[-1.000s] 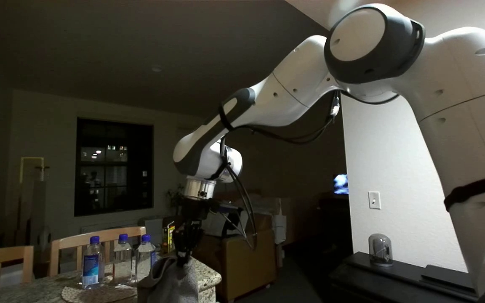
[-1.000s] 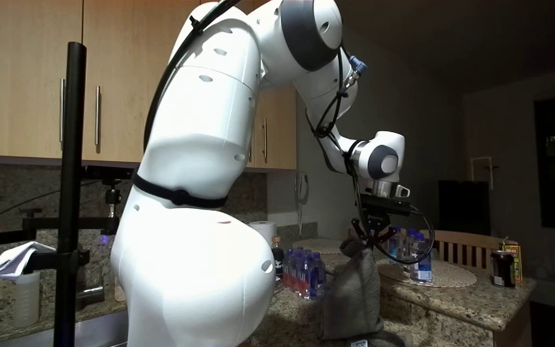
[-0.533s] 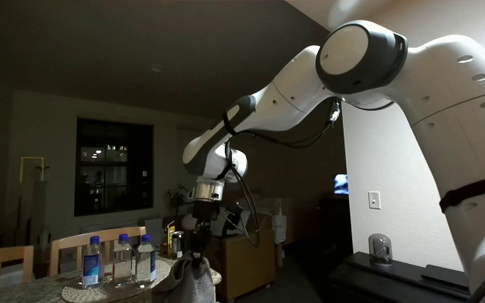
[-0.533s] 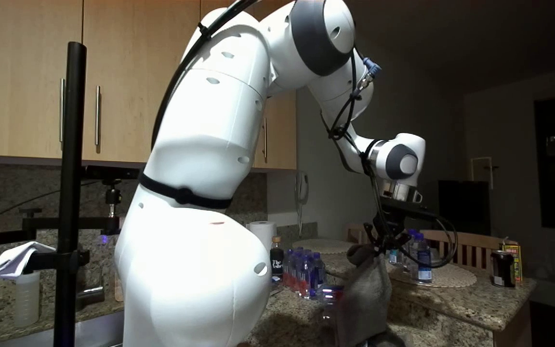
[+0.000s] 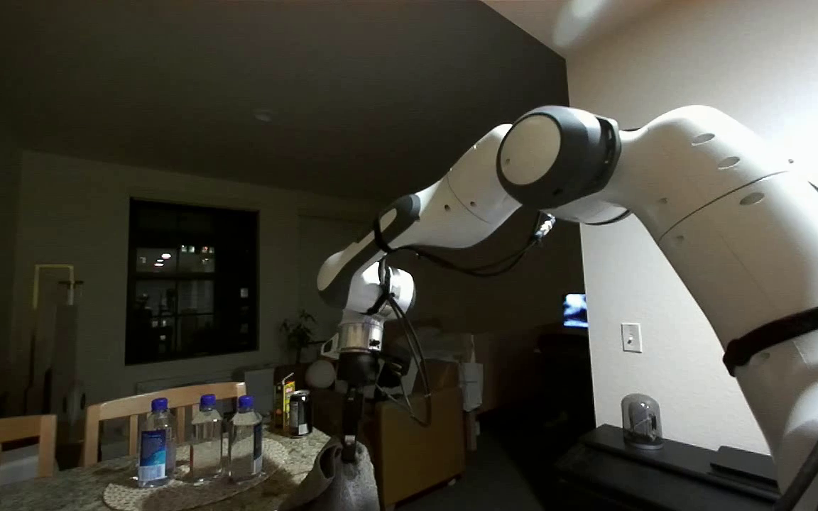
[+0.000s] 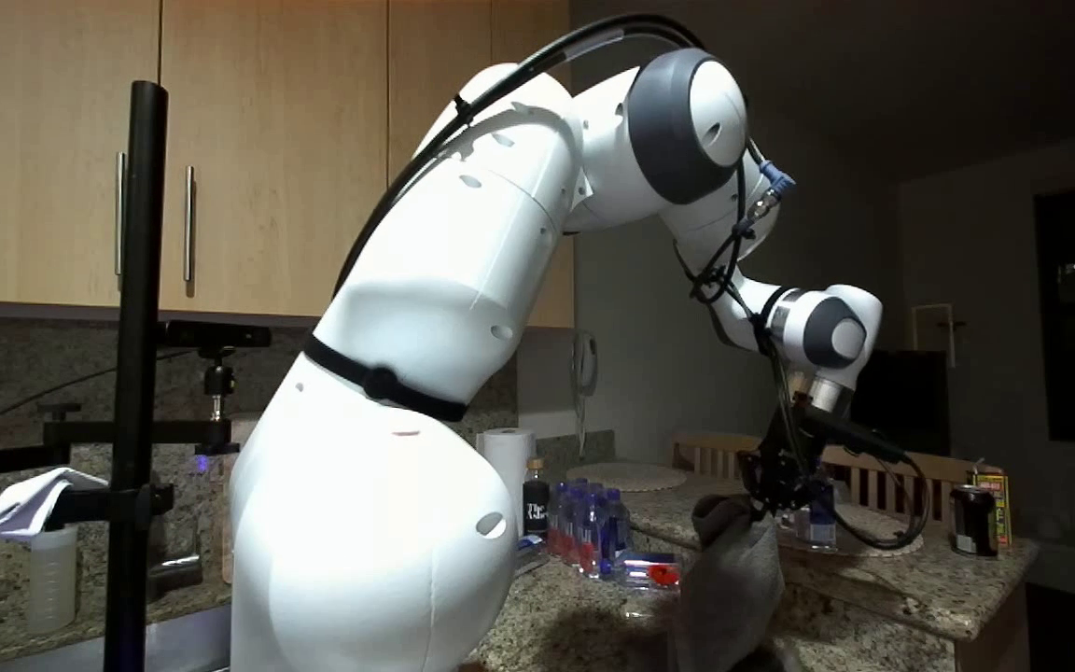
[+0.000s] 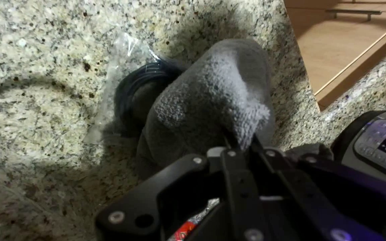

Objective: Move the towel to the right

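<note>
The grey towel [image 7: 209, 97] hangs bunched from my gripper [image 7: 241, 145] in the wrist view. The fingers are closed on a pinched fold of it. In both exterior views the towel [image 5: 345, 486] [image 6: 732, 588] hangs below the gripper [image 5: 349, 451] [image 6: 766, 509], and its lower part runs out of the frame. From the frames I cannot tell whether the towel's lower end touches the counter [image 7: 45, 134]. The fingertips are partly hidden by the fold.
A dark coil in a clear bag [image 7: 136, 90] lies beside the towel. A keypad device [image 7: 380, 144] is at the wrist view's right. Small bottles [image 6: 589, 532] and a lying bottle [image 6: 648, 569] are on the counter. A raised ledge [image 6: 929, 588] holds bottles and a can [image 6: 974, 520].
The gripper has moved right and lower in both exterior views, carrying the towel with it. The lying bottle, earlier hidden behind the towel, now shows. The grip stays closed.
</note>
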Controlling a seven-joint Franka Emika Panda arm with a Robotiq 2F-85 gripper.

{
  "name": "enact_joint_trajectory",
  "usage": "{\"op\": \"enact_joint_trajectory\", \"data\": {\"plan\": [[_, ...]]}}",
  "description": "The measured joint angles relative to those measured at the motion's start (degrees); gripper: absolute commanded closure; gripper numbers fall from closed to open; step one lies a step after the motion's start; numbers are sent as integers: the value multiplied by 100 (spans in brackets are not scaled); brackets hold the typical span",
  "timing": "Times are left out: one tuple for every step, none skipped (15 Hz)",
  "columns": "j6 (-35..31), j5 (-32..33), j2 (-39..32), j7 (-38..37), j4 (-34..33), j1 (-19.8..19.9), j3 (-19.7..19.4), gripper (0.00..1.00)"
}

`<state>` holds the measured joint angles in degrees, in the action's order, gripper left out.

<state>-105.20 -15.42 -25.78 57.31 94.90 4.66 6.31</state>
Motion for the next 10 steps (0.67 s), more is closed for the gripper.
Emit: {"op": "enact_joint_trajectory", "data": {"plan": [[104, 0, -162, 57, -169, 19, -5, 92], [191, 0, -326, 74, -351, 37, -9, 92], [259, 0, -502, 75, -555, 52, -18, 92], [314, 0, -671, 75, -763, 66, -32, 92], [359, 0, -849, 75, -993, 88, -42, 91], [377, 0, -1016, 74, -1221, 115, -44, 91], [380, 0, -1178, 73, -1458, 141, -49, 91], [380, 0, -1321, 72, -1688, 167, -52, 92], [380, 0, -1450, 72, -1915, 189, -53, 92], [380, 0, -1552, 71, -2110, 207, -53, 92]]}}
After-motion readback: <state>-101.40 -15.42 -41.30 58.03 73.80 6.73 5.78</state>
